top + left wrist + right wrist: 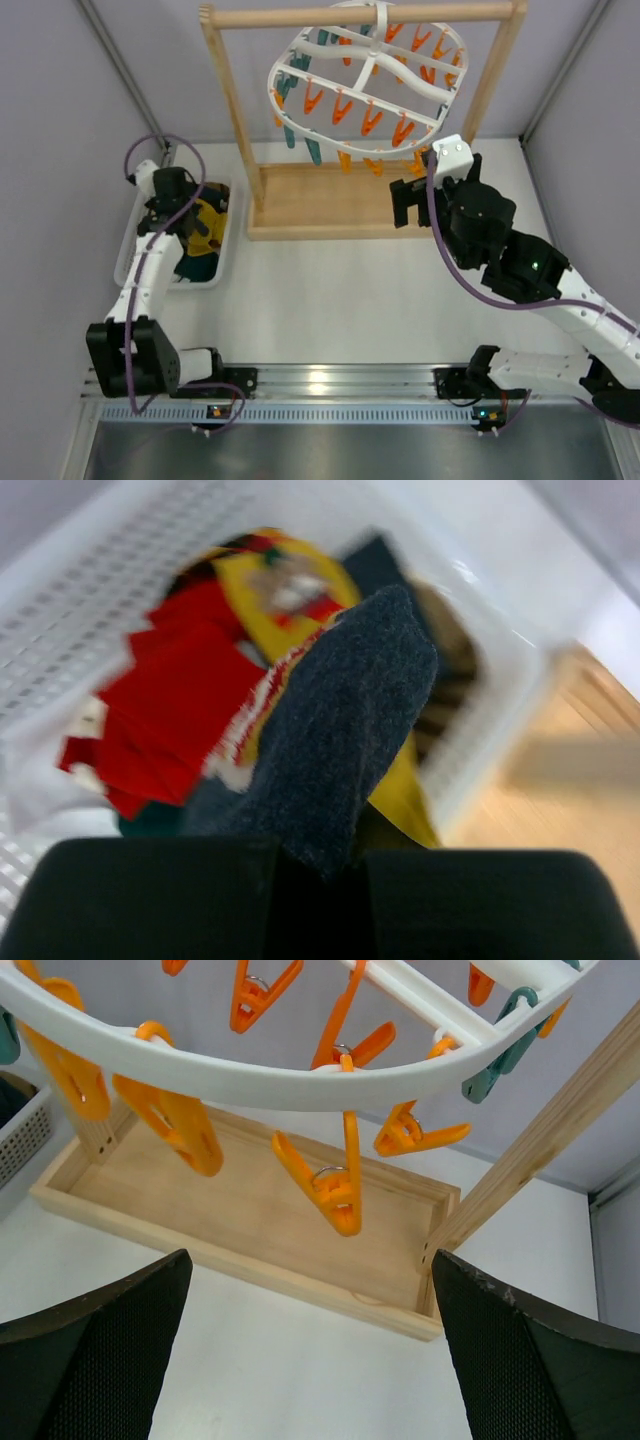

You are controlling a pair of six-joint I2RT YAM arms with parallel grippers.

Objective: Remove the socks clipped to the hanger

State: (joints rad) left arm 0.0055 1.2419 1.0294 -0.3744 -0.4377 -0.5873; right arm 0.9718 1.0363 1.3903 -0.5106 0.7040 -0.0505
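- A dark grey knitted sock (340, 730) is clamped in the left end effector (320, 880) over the white perforated plastic basket (80, 610), where red and yellow socks (170, 710) are piled.
- On the white plastic oval hanger (250, 1072), hung far centre, no socks can be made out; removal is judged nearly done.
- The right end effector (310, 1260) is held apart beneath it.

Left hand (320, 865) pinching dark sock (340, 730), right hand (310, 1265) fingers spread wide
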